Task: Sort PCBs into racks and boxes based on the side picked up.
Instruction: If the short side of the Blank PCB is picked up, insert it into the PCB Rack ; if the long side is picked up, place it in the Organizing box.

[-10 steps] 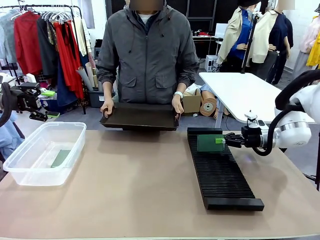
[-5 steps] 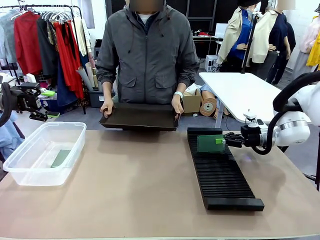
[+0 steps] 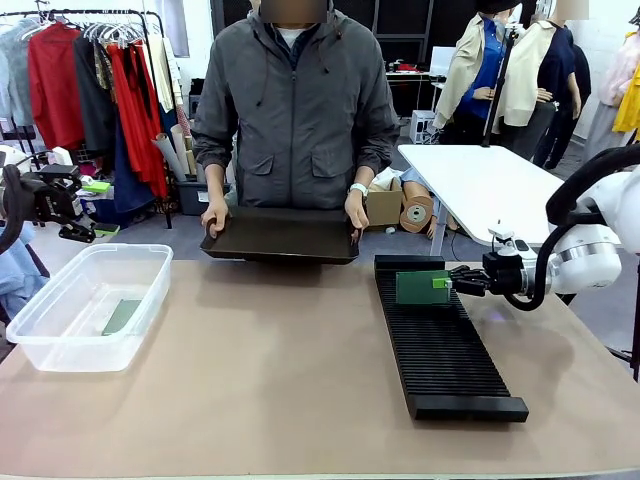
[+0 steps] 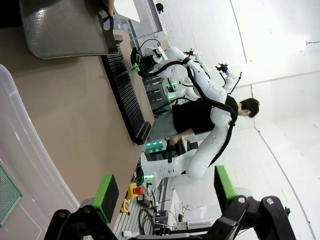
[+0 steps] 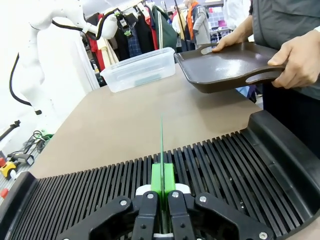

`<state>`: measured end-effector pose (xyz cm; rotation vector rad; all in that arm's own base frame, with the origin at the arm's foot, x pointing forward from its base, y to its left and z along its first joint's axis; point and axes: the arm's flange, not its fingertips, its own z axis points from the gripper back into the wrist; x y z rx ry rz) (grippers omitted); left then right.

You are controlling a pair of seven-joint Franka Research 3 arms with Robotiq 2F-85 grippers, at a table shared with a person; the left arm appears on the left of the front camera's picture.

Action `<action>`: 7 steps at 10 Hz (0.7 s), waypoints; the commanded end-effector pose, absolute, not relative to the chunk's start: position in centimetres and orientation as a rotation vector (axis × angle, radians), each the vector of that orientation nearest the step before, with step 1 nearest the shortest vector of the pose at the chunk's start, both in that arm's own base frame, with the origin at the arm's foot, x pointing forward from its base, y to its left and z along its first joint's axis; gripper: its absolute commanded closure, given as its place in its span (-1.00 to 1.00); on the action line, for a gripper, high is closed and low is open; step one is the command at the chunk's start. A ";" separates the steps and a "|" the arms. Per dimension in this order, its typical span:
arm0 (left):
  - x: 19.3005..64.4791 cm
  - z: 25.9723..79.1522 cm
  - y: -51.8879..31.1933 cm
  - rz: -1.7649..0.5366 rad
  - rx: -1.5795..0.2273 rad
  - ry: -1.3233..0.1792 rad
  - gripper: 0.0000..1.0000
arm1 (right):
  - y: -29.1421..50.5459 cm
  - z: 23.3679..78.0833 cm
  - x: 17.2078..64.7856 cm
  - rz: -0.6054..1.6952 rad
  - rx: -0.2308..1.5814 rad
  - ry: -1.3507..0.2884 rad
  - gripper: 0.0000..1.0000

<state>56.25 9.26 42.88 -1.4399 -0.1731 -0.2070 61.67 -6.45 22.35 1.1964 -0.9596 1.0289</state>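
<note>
We have the right tool (image 3: 447,283) clamped tight on one edge of a PCB (image 3: 422,288), which stands upright over the far end of the slotted black rack (image 3: 445,350), so racking is the step in hand. Next we must seat its lower edge in one slot, then release. Our left tool (image 4: 165,192) hangs wide open and empty beside the clear box (image 3: 85,305), where another PCB (image 3: 122,316) lies flat.

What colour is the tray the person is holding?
Dark brown, almost black: the tray shows best in the right wrist view.
</note>
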 end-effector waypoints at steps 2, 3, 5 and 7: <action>56.1 43.0 9.4 -0.212 -1.446 -0.169 -1.00 | -6.4 21.5 61.2 1.082 1.162 -0.978 1.00; 56.1 43.0 9.4 -0.212 -1.446 -0.169 -1.00 | -6.4 21.1 61.5 1.083 1.174 -0.967 1.00; 56.1 43.0 9.4 -0.212 -1.446 -0.169 -1.00 | -6.3 20.3 61.8 1.082 1.187 -0.965 1.00; 56.1 43.0 9.4 -0.212 -1.446 -0.169 -1.00 | -6.4 19.8 61.8 1.084 1.193 -0.970 1.00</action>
